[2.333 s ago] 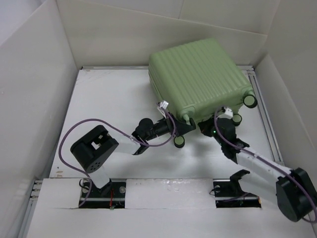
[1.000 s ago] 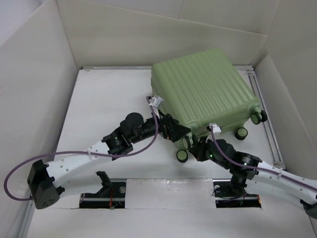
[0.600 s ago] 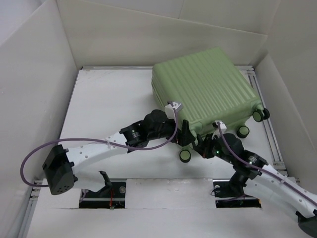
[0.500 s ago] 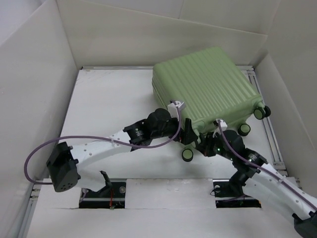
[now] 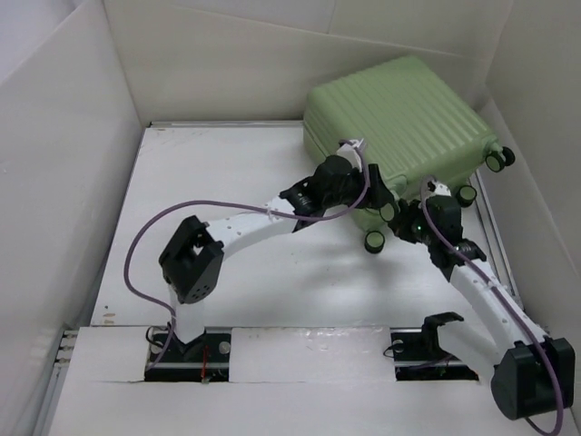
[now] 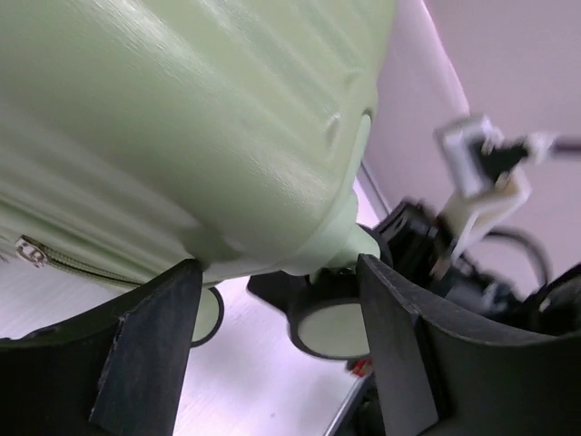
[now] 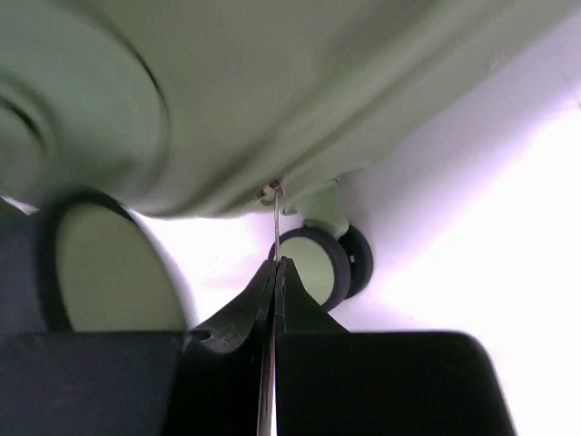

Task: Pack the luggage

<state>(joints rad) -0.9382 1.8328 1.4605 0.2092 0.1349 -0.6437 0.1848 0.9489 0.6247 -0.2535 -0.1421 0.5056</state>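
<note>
Closed luggage [image 5: 399, 118] at 1 o'clock, tilted. Looks bulky, stiff, slick-shelled; best taken at zip pull [image 7: 276, 222] or a corner. Right gripper [image 7: 275, 272] clenched on zip pull, left gripper [image 6: 272, 291] parted astride a corner

The luggage [image 5: 399, 118] has a hard plastic shell, ribbed, with a soft satin sheen that catches the light along its ridges. Its caster wheels [image 5: 374, 241] look like smooth plastic hubs ringed in dull black rubber. The zipper pull [image 7: 275, 218] is thin bright metal. The table [image 5: 209, 173] is smooth, matt white board. The left gripper [image 6: 277, 268] has matt black plastic fingers [image 6: 150, 345]. The cables [image 5: 128, 268] wear glossy purple sheathing.
</note>
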